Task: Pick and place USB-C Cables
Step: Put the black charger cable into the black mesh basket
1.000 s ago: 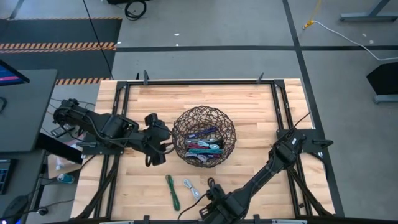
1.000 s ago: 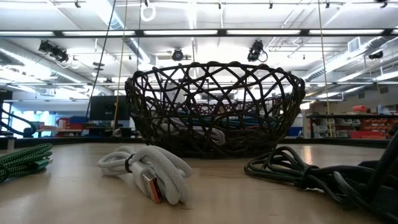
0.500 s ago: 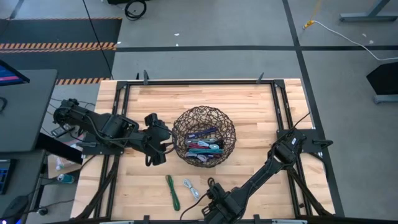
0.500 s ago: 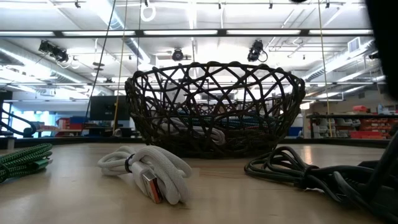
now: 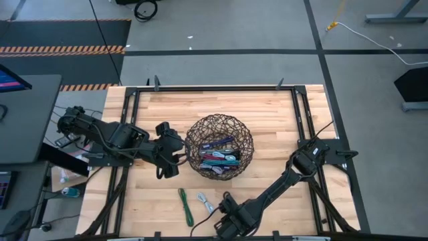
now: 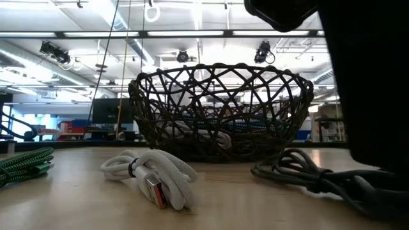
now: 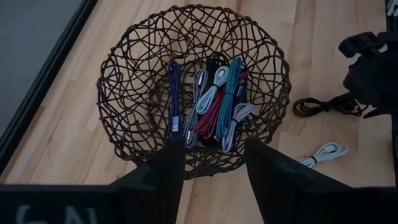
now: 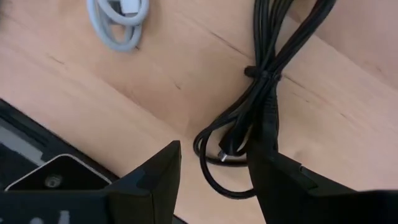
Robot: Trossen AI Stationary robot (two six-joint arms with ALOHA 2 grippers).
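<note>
Cables (image 7: 211, 102) in basket (image 7: 124, 56), table (image 5: 267, 110) centre

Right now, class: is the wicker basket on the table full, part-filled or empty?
Part-filled. The left wrist view shows several folded cables lying across the bottom of the wicker basket, well below its rim, with two more bundles out on the table.
</note>
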